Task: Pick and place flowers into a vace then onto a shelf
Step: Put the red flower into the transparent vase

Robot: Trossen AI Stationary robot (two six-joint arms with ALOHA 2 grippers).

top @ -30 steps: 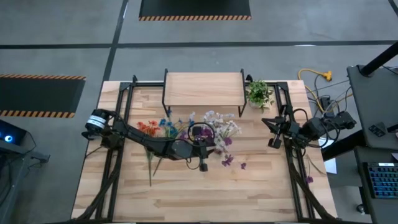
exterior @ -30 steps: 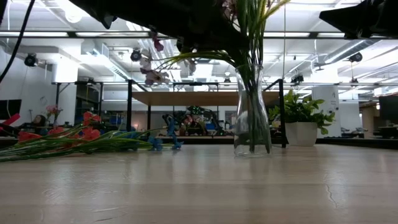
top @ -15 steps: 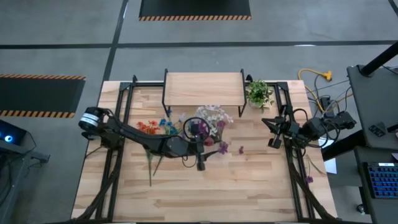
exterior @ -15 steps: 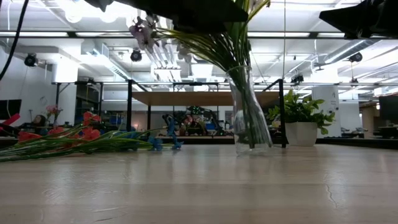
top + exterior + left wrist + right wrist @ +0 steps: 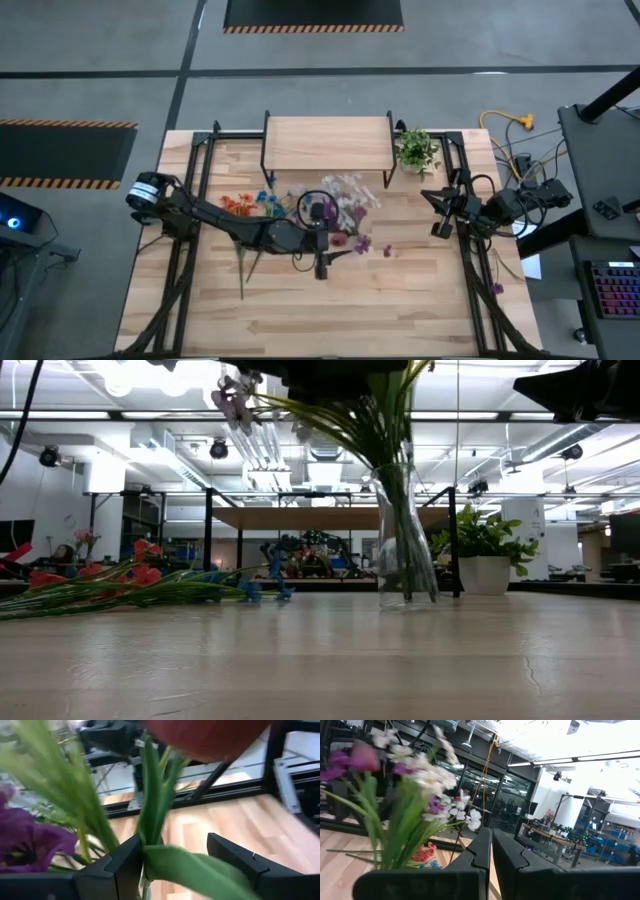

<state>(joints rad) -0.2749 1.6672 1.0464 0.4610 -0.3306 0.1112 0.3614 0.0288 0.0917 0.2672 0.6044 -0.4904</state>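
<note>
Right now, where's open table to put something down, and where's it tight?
Free: the wide strip of table nearest the camera side, in front of the left gripper, and the patch between the vase and the parked right gripper. Crowded: loose flowers left of the vase, and around the shelf and potted plant.

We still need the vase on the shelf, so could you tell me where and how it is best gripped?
Probably the vase at its narrow neck, just under the mouth, approached level from the side: the stems fan out above, blocking a top grasp.
</note>
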